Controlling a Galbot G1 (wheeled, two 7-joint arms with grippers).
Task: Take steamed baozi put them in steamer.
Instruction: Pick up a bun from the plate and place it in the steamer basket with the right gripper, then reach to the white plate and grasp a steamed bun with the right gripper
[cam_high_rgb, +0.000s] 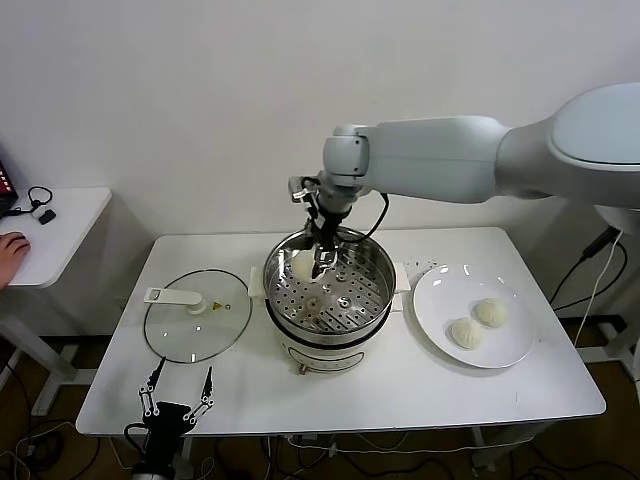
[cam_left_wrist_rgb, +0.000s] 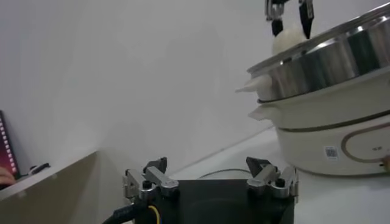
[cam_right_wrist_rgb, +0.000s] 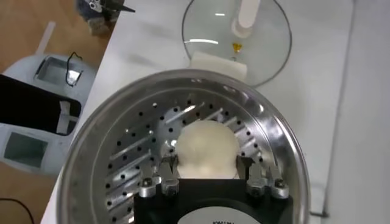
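The steamer (cam_high_rgb: 381, 262) stands at the table's middle, its perforated tray showing. My right gripper (cam_high_rgb: 322, 257) reaches down over its far-left part and is shut on one baozi (cam_high_rgb: 301, 266). In the right wrist view the fingers (cam_right_wrist_rgb: 168, 173) press both sides of this bun (cam_right_wrist_rgb: 206, 146) over the tray, inside the rim (cam_right_wrist_rgb: 286, 152). The left wrist view shows the bun (cam_left_wrist_rgb: 286, 40) held just above the pot's rim (cam_left_wrist_rgb: 329, 61). Two more baozi (cam_high_rgb: 490, 312) (cam_high_rgb: 466, 333) lie on the white plate (cam_high_rgb: 438, 298). My left gripper (cam_high_rgb: 176, 398) hangs open and empty above the table's front-left part.
The glass lid (cam_high_rgb: 190, 328) with a white handle lies flat left of the steamer, also in the right wrist view (cam_right_wrist_rgb: 210, 24). A small white side table (cam_high_rgb: 60, 225) stands at far left with a person's hand (cam_high_rgb: 12, 246) on it.
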